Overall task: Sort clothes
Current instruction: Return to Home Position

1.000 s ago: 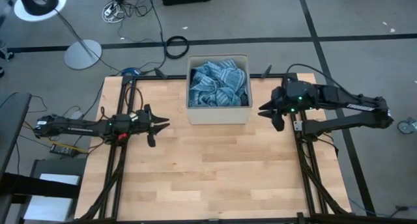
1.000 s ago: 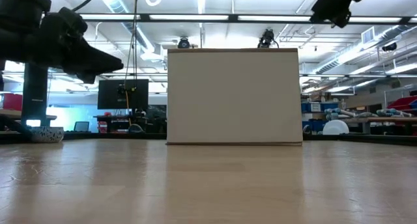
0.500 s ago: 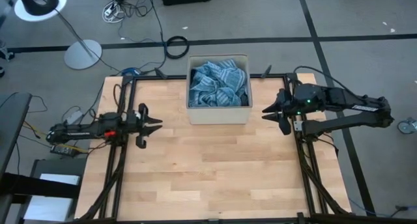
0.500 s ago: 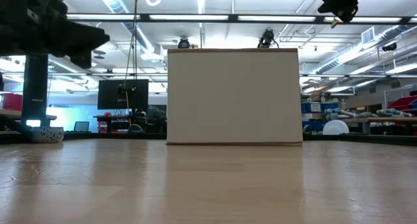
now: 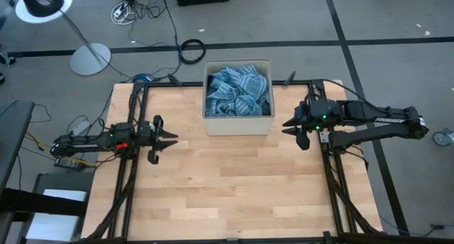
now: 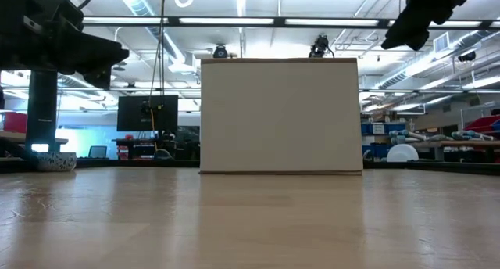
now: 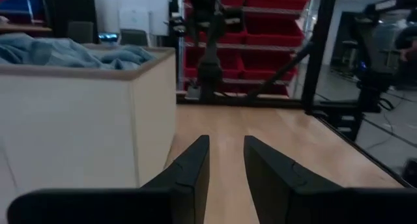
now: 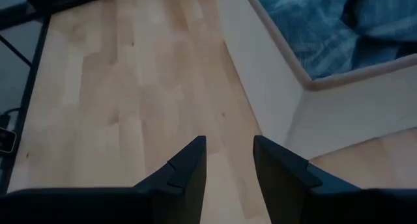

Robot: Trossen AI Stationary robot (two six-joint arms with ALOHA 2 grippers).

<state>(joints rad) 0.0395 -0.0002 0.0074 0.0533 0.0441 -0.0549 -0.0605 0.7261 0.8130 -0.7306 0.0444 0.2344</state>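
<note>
The blue striped shirt [image 5: 237,91] lies crumpled on top of the pile in the pale box [image 5: 237,125] and fills it to the rim; whatever garments lie beneath it cannot be seen. The box stands at the far middle of the wooden table [image 5: 234,187], and from table height its plain front wall [image 6: 280,116] hides the clothes entirely.

The left gripper [image 5: 169,137] hangs over the table's left side, well apart from the box and pointing toward the middle. Its fingers stand a narrow gap apart with nothing between them, as its own wrist view shows [image 7: 226,160], with the box wall [image 7: 85,129] and blue folds [image 7: 62,53] beside it. The right gripper [image 5: 292,125] sits near the box's right front corner without touching it, fingers likewise slightly parted and empty [image 8: 228,160]; its camera looks down on the box corner [image 8: 290,97] and the striped cloth [image 8: 326,22].

The tabletop is light planked wood, edged by black frame rails [image 5: 135,194]. Beyond it lies grey floor with a coiled cable [image 5: 191,50] and a white round stand base [image 5: 90,58]. The room behind has strip lights on the ceiling [image 6: 234,20], a dark monitor [image 6: 147,112] and red storage bins [image 7: 267,25].
</note>
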